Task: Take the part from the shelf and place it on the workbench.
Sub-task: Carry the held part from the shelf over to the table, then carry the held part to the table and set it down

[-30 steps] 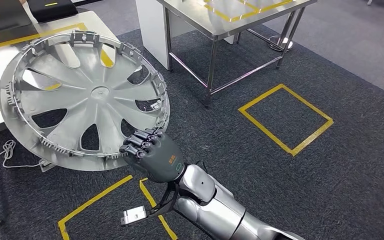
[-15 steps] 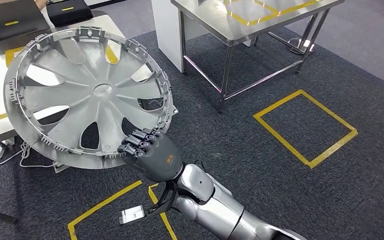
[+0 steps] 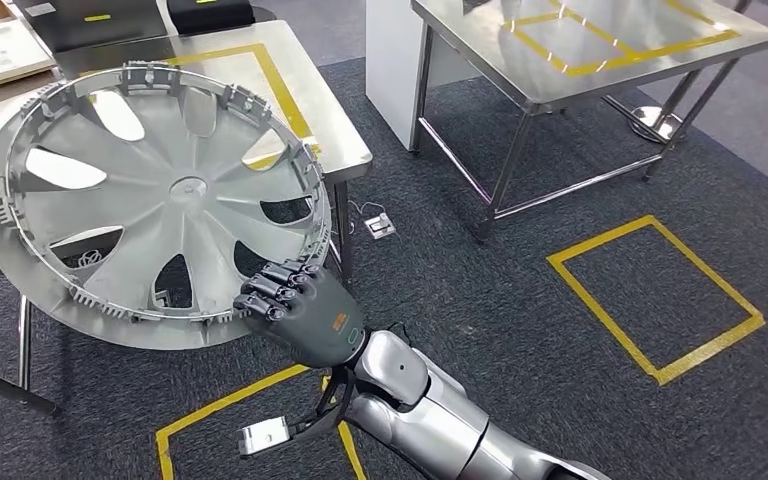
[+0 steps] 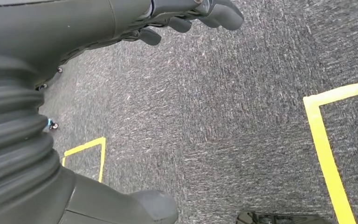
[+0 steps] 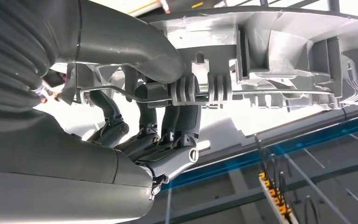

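Dark carpet (image 3: 520,300) marked with yellow tape lies below. Right hand (image 3: 300,305) grips the rim of the silver wheel cover (image 3: 150,200), held tilted in the air over a steel workbench (image 3: 335,130). Left hand (image 4: 121,18) hangs with fingers loosely apart, holding nothing.

— What do we see that's different?
— Our whole view has swung: the desk (image 3: 345,150) now sits further into frame behind the wheel cover (image 3: 150,200), and the second desk (image 3: 600,70) and floor square (image 3: 660,300) have slid right.
— And the wheel cover?
— It is still in our right hand (image 3: 300,310).
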Robot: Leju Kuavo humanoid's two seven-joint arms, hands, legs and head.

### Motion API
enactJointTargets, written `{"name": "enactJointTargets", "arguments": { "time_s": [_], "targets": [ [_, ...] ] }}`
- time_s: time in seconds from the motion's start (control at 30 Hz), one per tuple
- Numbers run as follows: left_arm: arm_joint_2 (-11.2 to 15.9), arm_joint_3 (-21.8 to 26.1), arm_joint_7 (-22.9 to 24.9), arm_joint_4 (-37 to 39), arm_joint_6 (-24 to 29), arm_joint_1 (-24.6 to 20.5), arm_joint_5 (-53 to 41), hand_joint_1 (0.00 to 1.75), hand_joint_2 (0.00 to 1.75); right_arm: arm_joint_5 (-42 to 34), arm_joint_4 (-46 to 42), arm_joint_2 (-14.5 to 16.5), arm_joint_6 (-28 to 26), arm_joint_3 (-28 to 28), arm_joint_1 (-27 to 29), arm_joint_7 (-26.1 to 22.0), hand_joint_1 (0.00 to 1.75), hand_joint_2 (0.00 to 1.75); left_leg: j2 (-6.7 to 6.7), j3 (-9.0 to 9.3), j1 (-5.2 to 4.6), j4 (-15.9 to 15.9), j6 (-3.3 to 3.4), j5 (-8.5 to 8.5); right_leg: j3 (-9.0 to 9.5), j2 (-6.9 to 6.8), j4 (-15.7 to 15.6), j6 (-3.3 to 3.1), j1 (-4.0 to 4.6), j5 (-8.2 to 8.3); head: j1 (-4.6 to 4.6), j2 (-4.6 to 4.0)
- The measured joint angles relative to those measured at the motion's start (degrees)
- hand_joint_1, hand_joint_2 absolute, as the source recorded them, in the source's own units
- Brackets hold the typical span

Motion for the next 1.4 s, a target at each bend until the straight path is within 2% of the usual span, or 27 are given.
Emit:
{"name": "enactJointTargets", "arguments": {
  "time_s": [0.03,0.07,0.13,0.17,0.2,0.3,0.33,0.4,0.47,0.5,0.53,0.57,0.63,0.67,0.7,0.77,0.83,0.87,0.97,1.0,1.03,1.07,1.13,1.2,1.27,1.33,1.4],
  "targets": [
    [0.0,0.0,0.0,0.0,0.0,0.1,0.0,0.0,1.75,0.0,0.0,0.0,0.0,0.0,0.1,0.0,1.75,1.75,-0.31,0.7,0.0,0.0,-0.08,-0.52,-0.73,0.02,-0.9,-0.13,0.01,0.99,0.02,0.0],
    [0.0,0.0,-0.1,0.0,0.0,0.1,0.0,0.0,1.75,-0.1,0.0,-0.1,0.0,0.0,0.2,0.0,1.75,1.75,-0.53,1.49,0.0,0.0,-0.17,-1.06,-0.66,0.03,-3.6,-0.37,0.05,3.27,0.04,0.0],
    [0.0,0.0,-0.2,0.0,0.0,0.2,0.0,0.0,1.75,-0.2,0.0,-0.2,0.0,0.0,0.2,-0.3,1.75,1.75,-0.86,2.7,-0.05,0.0,-0.52,-2.15,0.23,0.05,-10.7,-1.08,0.37,9.25,-0.02,0.01],
    [0.0,0.0,-0.3,0.1,-0.1,0.2,0.1,0.0,1.75,-0.3,0.0,-0.2,0.0,0.0,0.2,-0.5,1.75,1.75,-0.96,3.13,-0.08,-0.1,-0.84,-2.71,0.59,0.12,-13.2,-1.39,0.6,11.07,-0.1,0.01],
    [0.0,0.0,-0.3,0.1,-0.1,0.2,0.1,0.0,1.75,-0.3,-0.1,-0.2,-0.1,0.0,0.2,-0.7,1.75,1.75,-1.04,3.62,-0.12,-0.1,-1.24,-3.05,0.87,0.21,-14.8,-1.69,0.79,12.06,-0.13,0.01],
    [0.1,0.0,-0.5,0.0,-0.2,0.1,0.1,0.0,1.75,-0.3,-0.4,-0.2,-0.1,0.0,0.0,-0.7,1.75,1.75,-0.88,4.91,-0.16,0.4,-2.41,-3.38,2.72,0.44,-16.0,-2.64,0.71,12.08,-0.06,0.0],
    [0.1,0.0,-0.5,0.0,-0.2,0.0,0.1,0.0,1.75,-0.4,-0.4,-0.2,-0.2,0.0,-0.1,-0.6,1.75,1.75,-0.7,4.47,-0.14,1.5,-2.68,-3.62,3.49,0.44,-16.1,-3.01,0.6,11.94,-0.18,0.0],
    [0.1,0.0,-0.7,0.0,-0.2,-0.1,0.1,0.0,1.75,-0.6,-0.5,-0.2,-0.2,0.0,-0.2,-0.6,1.75,1.75,-0.39,1.36,-0.07,6.8,-3.11,-5.2,4.68,0.42,-16.4,-3.56,0.53,11.3,-0.37,0.0],
    [0.1,0.0,-0.7,0.0,-0.2,-0.2,0.1,0.0,1.75,-0.6,-0.5,-0.2,-0.2,0.0,-0.2,-0.7,1.75,1.75,-0.32,-3.26,-0.05,12.9,-3.37,-7.68,5.58,0.5,-16.4,-3.84,0.58,10.35,-0.45,0.01],
    [0.1,0.0,-0.8,0.0,-0.2,-0.1,0.1,0.0,1.75,-0.6,-0.5,-0.2,-0.2,0.0,-0.2,-0.8,1.75,1.75,-0.31,-4.88,-0.04,14.1,-3.37,-8.16,6.17,0.6,-16.4,-3.88,0.61,9.81,-0.46,0.01],
    [0.2,0.0,-0.8,0.0,-0.2,0.0,0.1,0.0,1.75,-0.6,-0.5,-0.2,-0.2,0.0,-0.2,-0.8,1.75,1.75,-0.31,-5.67,-0.06,13.7,-3.25,-7.54,6.87,0.69,-16.4,-3.89,0.61,9.24,-0.48,0.01],
    [0.2,0.0,-0.8,0.0,-0.2,0.0,0.0,0.0,1.75,-0.6,-0.5,-0.2,-0.2,0.0,-0.2,-0.8,1.75,1.75,-0.3,-5.6,-0.08,11.4,-3.07,-5.64,7.69,0.77,-16.4,-3.85,0.62,8.63,-0.46,0.01],
    [0.3,0.0,-0.9,-0.1,-0.2,0.1,0.0,0.0,1.75,-0.6,-0.5,-0.1,-0.1,0.0,-0.2,-0.9,1.75,1.75,-0.19,-4.47,-0.33,4.5,-2.52,0.05,9.16,0.82,-16.3,-3.55,0.66,7.36,-0.51,0.01],
    [0.4,0.0,-1.0,-0.1,-0.2,0.1,0.0,0.0,1.75,-0.6,-0.5,-0.1,-0.1,0.0,-0.2,-1.0,1.75,1.75,-0.09,-3.94,-0.5,1.9,-2.22,1.9,9.65,0.87,-16.2,-3.26,0.73,6.79,-0.58,0.0],
    [0.4,0.0,-1.1,-0.1,-0.2,0.2,-0.1,0.0,1.75,-0.7,-0.5,-0.1,0.0,0.0,-0.3,-1.2,1.75,1.75,0.0,-3.62,-0.67,0.3,-1.9,3.04,9.97,0.9,-16.3,-2.92,0.78,6.33,-0.64,0.0],
    [0.5,0.0,-1.3,-0.1,-0.3,0.2,-0.1,0.0,1.75,-1.1,-0.5,0.0,0.4,0.0,-0.4,-1.8,1.75,1.75,0.03,-3.02,-0.69,-0.4,-1.28,2.93,10.4,0.98,-16.1,-2.26,0.92,6.06,-0.7,-0.01],
    [0.5,0.0,-1.5,-0.1,-0.3,0.1,-0.2,0.0,1.75,-1.8,-0.5,0.1,0.8,0.0,-0.7,-2.3,1.75,1.75,-0.09,-2.0,-0.36,-1.1,-0.72,2.86,9.85,0.91,-14.4,-1.72,0.93,6.1,-0.62,0.0],
    [0.5,0.0,-1.7,-0.1,-0.3,0.0,-0.2,0.0,1.75,-2.2,-0.4,0.1,1.0,0.0,-0.9,-2.6,1.75,1.75,-0.16,-1.46,-0.2,-1.4,-0.5,2.7,8.59,0.87,-12.3,-1.39,0.84,5.7,-0.55,0.0],
    [0.5,0.0,-2.1,-0.2,-0.4,-0.2,-0.3,0.0,1.75,-4.6,0.1,0.1,1.8,0.0,-1.4,-5.0,1.75,1.75,-0.21,-0.35,-0.03,-1.7,-0.18,1.71,2.01,0.81,-3.1,-0.26,0.24,2.46,-0.36,0.01],
    [0.5,0.0,-2.2,-0.2,-0.5,-0.1,-0.3,0.0,1.75,-5.7,0.3,0.1,2.1,0.0,-1.5,-6.0,1.75,1.75,-0.27,0.11,0.02,-1.7,-0.26,1.24,0.26,0.81,-1.5,0.05,-0.01,1.89,-0.36,0.01],
    [0.6,0.0,-2.3,-0.2,-0.6,-0.1,-0.3,0.0,1.75,-6.6,0.6,0.1,2.5,0.0,-1.6,-6.8,1.75,1.75,-0.34,0.71,0.12,-1.7,-0.41,0.74,-0.68,0.79,-1.7,0.32,-0.25,2.43,-0.34,0.01],
    [0.6,0.0,-2.4,-0.2,-0.6,-0.1,-0.4,0.0,1.75,-7.3,0.9,0.0,2.8,0.0,-1.8,-7.3,1.75,1.75,-0.43,1.42,0.25,-1.7,-0.62,0.19,-0.72,0.77,-3.7,0.53,-0.5,4.28,-0.34,0.01],
    [0.6,0.0,-2.6,-0.2,-0.7,-0.1,-0.4,0.0,1.75,-7.8,1.8,-0.1,3.4,0.0,-2.3,-7.7,1.75,1.75,-0.57,2.82,0.52,-1.6,-1.18,-0.89,0.83,0.71,-10.8,0.82,-0.86,9.83,-0.37,0.01],
    [0.7,0.0,-2.8,-0.2,-0.8,-0.2,-0.5,0.0,1.75,-7.9,2.8,-0.2,3.6,0.1,-2.9,-8.0,1.75,1.75,-0.68,3.38,0.61,-1.5,-2.0,-1.75,1.98,0.62,-15.3,0.29,-0.67,12.07,-0.29,0.01],
    [0.7,0.0,-3.0,-0.2,-1.1,-0.3,-0.7,0.0,1.75,-7.8,3.7,-0.2,3.6,0.1,-3.6,-8.1,1.75,1.75,-0.72,3.8,0.59,-1.4,-2.91,-2.19,2.43,0.65,-15.9,-0.89,-0.37,11.53,-0.2,0.0],
    [0.7,0.0,-3.2,-0.2,-1.3,-0.4,-0.9,0.0,1.75,-7.5,4.5,-0.2,3.5,0.1,-4.2,-8.1,1.75,1.75,-0.52,3.83,0.66,-0.4,-3.44,-2.39,3.46,0.72,-16.1,-1.85,-0.46,11.52,-0.25,0.0],
    [0.7,0.0,-3.3,-0.2,-1.4,-0.6,-1.1,0.0,1.75,-7.1,5.3,0.0,3.5,0.1,-4.9,-8.1,1.75,1.75,-0.27,1.15,0.69,4.2,-3.65,-3.28,4.51,0.67,-16.4,-2.62,-0.48,11.09,-0.36,0.01]
  ]
}}
